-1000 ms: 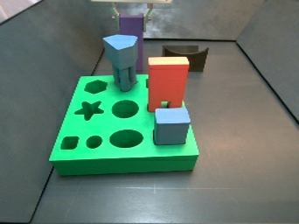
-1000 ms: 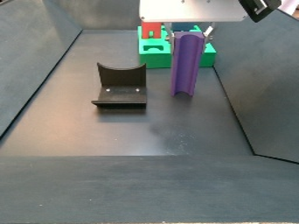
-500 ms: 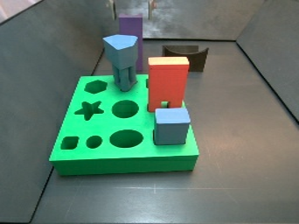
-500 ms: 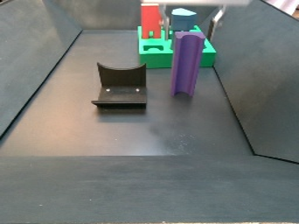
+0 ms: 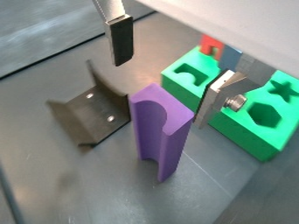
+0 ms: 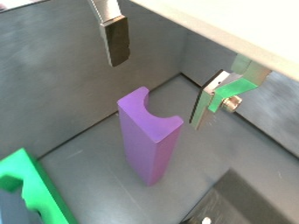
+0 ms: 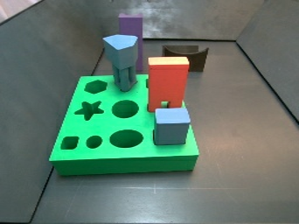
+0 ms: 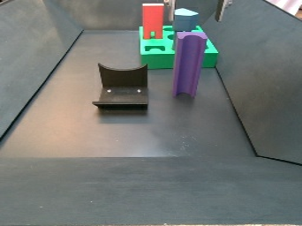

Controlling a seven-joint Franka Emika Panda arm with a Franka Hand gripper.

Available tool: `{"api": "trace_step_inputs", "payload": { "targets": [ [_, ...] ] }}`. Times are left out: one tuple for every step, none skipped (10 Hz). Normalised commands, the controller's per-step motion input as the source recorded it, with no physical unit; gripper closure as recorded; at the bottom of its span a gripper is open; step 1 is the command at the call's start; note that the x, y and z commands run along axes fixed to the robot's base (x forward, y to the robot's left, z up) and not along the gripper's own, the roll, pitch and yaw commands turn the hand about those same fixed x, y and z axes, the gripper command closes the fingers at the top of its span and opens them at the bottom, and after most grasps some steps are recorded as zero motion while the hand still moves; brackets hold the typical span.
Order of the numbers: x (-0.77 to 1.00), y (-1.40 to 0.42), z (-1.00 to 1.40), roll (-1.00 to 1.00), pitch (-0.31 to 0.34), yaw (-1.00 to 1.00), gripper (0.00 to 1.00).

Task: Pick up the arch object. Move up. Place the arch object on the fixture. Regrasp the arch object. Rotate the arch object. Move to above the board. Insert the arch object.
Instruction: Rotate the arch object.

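The purple arch object (image 5: 162, 133) stands upright on the dark floor, its scooped end up, and is also seen as the arch object (image 6: 149, 144), the arch object (image 7: 129, 27) and the arch object (image 8: 188, 64). My gripper (image 5: 167, 74) hangs open above it, as my gripper (image 6: 163, 74) shows too; its fingers (image 5: 119, 39) are well apart with nothing between them. The dark fixture (image 8: 122, 86) sits on the floor beside the arch object, empty. The green board (image 7: 87, 131) lies beyond it. In both side views the gripper is almost entirely above the frame.
On the board stand a blue-grey pentagon column (image 7: 121, 61), a red-orange block (image 7: 167, 83) and a small blue cube (image 7: 170, 127). Star, hexagon, round and square holes show open. Sloping dark walls (image 8: 35, 79) enclose the floor.
The gripper has risen straight up, almost leaving both side views. The arch object stays standing where it was.
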Motion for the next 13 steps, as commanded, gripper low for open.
{"api": "trace_step_inputs", "payload": {
  "targets": [
    [0.02,0.04,-0.02,0.00,0.007,1.00,0.00],
    [0.02,0.03,-0.02,0.00,0.007,1.00,0.00],
    [0.02,0.02,-0.02,0.00,0.007,1.00,0.00],
    [0.02,0.02,-0.02,0.00,0.007,1.00,0.00],
    [0.02,0.01,-0.02,0.00,0.008,1.00,0.00],
    [0.02,0.01,-0.02,0.00,0.008,1.00,0.00],
    [0.02,0.00,-0.02,0.00,0.008,1.00,0.00],
    [0.02,0.00,-0.02,0.00,0.008,1.00,0.00],
    [0.02,0.00,-0.02,0.00,0.008,1.00,0.00],
    [0.02,0.00,-0.02,0.00,0.009,1.00,0.00],
    [0.02,0.00,-0.02,0.00,0.009,1.00,0.00],
    [0.02,0.00,-0.02,0.00,0.009,1.00,0.00],
    [0.02,0.00,-0.02,0.00,0.009,1.00,0.00]
  ]
}}
